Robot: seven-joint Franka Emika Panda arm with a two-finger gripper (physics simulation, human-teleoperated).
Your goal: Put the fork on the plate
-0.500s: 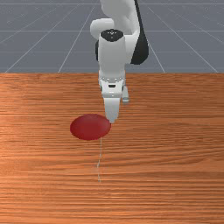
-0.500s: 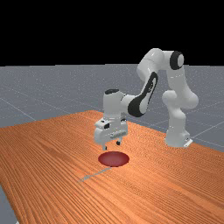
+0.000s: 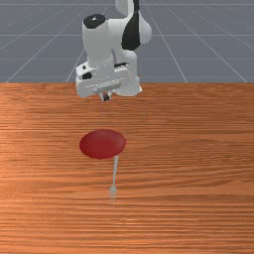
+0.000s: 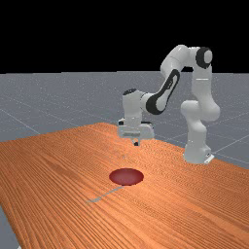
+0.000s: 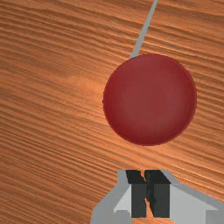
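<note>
High over the table, on the arm's side of the plate, hangs my gripper, shut with nothing seen between its fingertips. In the wrist view the gripper has its two black pads side by side, a thin gap at most between them. The plate is round and dark red, flat on the wood. A thin grey fork lies on the table with its handle end at the plate's rim and its tines pointing away from the arm. Whether the handle end goes under the rim I cannot tell.
Bare wood of the table surrounds the plate and fork. In the far view the arm's base stands at the table's right, with the plate well in front of it.
My hand has risen, turned and drawn back toward the arm's base, away from beside the plate. The fingers, apart before, have come together. Plate and fork lie where they were.
</note>
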